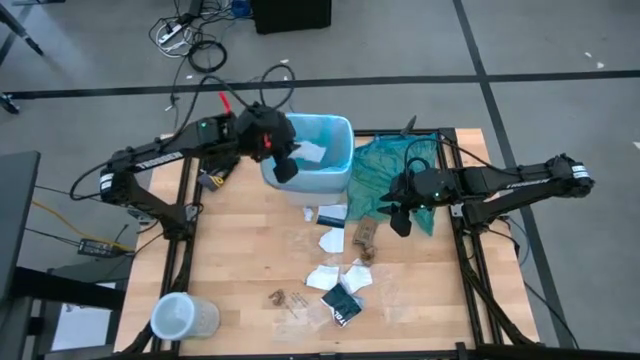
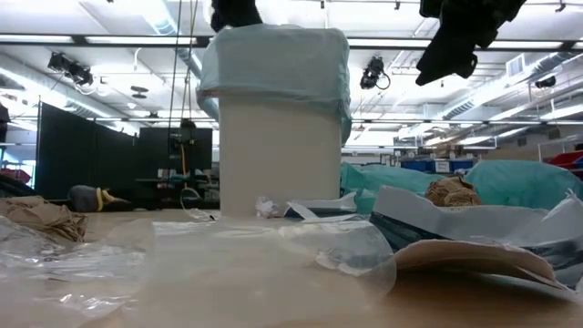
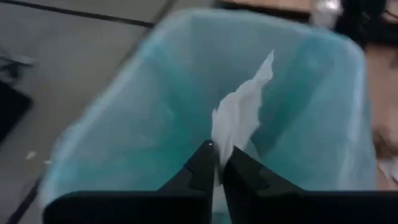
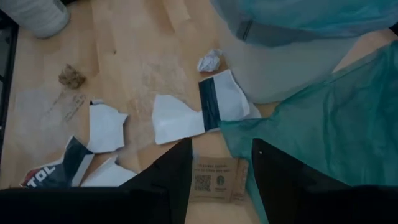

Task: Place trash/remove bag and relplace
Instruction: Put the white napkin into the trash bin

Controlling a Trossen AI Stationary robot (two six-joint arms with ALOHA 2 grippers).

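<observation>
Left gripper (image 1: 285,163) over the bin (image 1: 340,178) at table 12 o'clock, jaws nearly together, pinching a white paper scrap (image 3: 239,118) that hangs inside the blue bag (image 3: 130,124) lining the bin. Right gripper (image 4: 219,163) hovers at 2 o'clock by the teal bag (image 1: 385,170), jaws spread, nothing held, a brown sleeve (image 4: 216,179) on the table below. Rest of the trash (image 1: 340,285) lies around table centre to 6 o'clock

We are looking at a large robotics lab or industrial workshop hall. At twelve o'clock beyond the wooden table (image 1: 250,250), cables (image 1: 190,40) sprawl over a grey floor (image 1: 560,50) marked with dark lines. Level across the table we see ceiling strip lights (image 2: 109,38), dark partition screens (image 2: 73,146) and exposed ducting.
</observation>
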